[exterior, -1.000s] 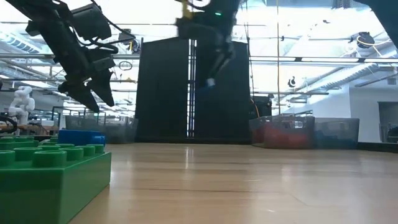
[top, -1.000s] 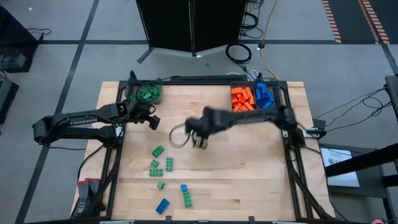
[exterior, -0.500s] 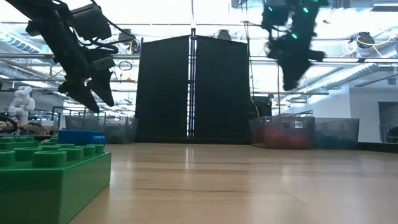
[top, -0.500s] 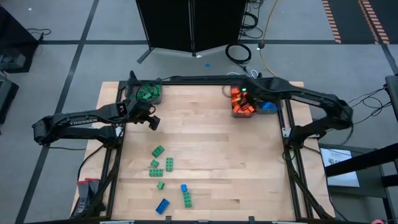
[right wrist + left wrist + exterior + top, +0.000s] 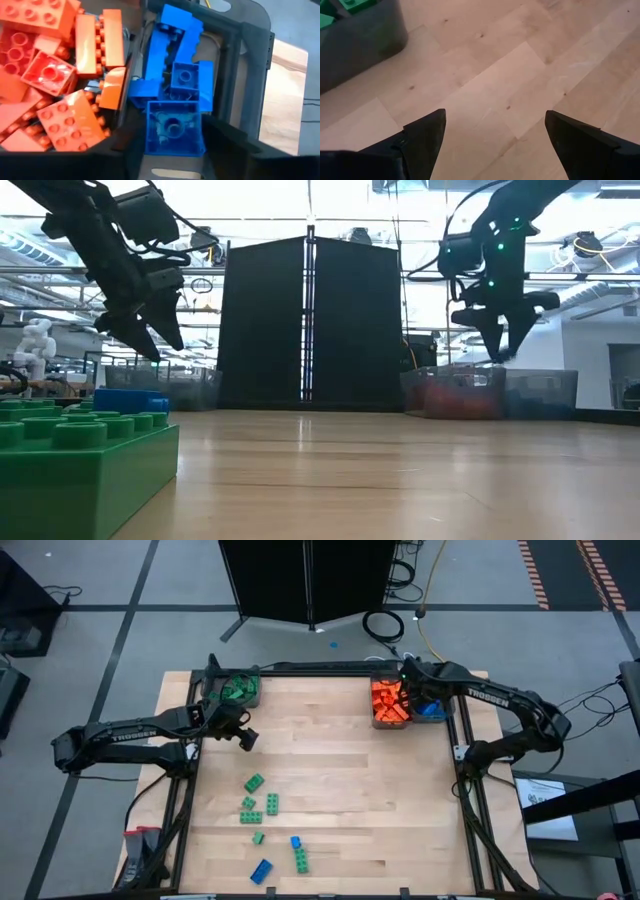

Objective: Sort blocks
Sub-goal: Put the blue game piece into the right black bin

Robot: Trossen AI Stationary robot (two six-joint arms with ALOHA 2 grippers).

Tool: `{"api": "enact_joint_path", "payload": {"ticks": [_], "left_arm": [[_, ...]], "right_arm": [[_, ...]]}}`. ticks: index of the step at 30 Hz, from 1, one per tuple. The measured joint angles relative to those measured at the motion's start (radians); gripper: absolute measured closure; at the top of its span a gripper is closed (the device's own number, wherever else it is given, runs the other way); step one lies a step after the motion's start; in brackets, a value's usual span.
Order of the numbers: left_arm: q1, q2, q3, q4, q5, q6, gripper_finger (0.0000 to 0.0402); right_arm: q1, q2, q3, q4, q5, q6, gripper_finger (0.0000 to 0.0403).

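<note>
Wooden table (image 5: 340, 790) seen from above, with a dark robot arm at each side. On the left, the left gripper (image 5: 246, 737) hangs over bare wood just in front of a grey bin (image 5: 214, 692) at the table's far left corner; this bin holds green blocks (image 5: 238, 689). The gripper's two fingers (image 5: 427, 134) stand wide apart with nothing between them, and only bare planks and a corner of that bin show past them in the left wrist view. In the low view the same gripper hangs well above the tabletop.

Toward the near edge, left of centre, loose blocks lie scattered on the wood: a green one (image 5: 254, 782), three green ones close together, a small green one (image 5: 258, 838), a small blue one (image 5: 296, 841) touching a green one (image 5: 301, 859), and a blue one (image 5: 261, 871) nearest the edge. The low view shows a large green block (image 5: 80, 470) close to the camera with a blue one (image 5: 130, 399) behind it.

At the far right corner, two more bins sit side by side: one filled with orange blocks (image 5: 389, 700), the next with blue blocks (image 5: 432, 708). The right gripper (image 5: 413, 690) hovers above the blue bin, fingers partly open and pointing down. In the right wrist view a blue block (image 5: 175, 128) lies between the finger tips on top of the blue pile; whether it is gripped cannot be told.
</note>
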Motion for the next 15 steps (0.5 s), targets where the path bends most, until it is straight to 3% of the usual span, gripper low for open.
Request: {"api": "enact_joint_path", "payload": {"ticks": [4,8,15], "left_arm": [[0.0,0.0,0.0,0.0,0.001,0.0,0.0059],[0.0,0.0,0.0,0.0,0.001,0.001,0.0059],[0.0,0.0,0.0,0.0,-0.013,0.002,0.0059]], "right_arm": [[-0.018,0.002,0.0,0.003,-0.003,-0.002,0.015],[-0.024,-0.003,0.027,0.016,-0.056,-0.047,0.0132],[0.137,-0.014,0.174,0.217,-0.419,-0.217,0.0152]]}}
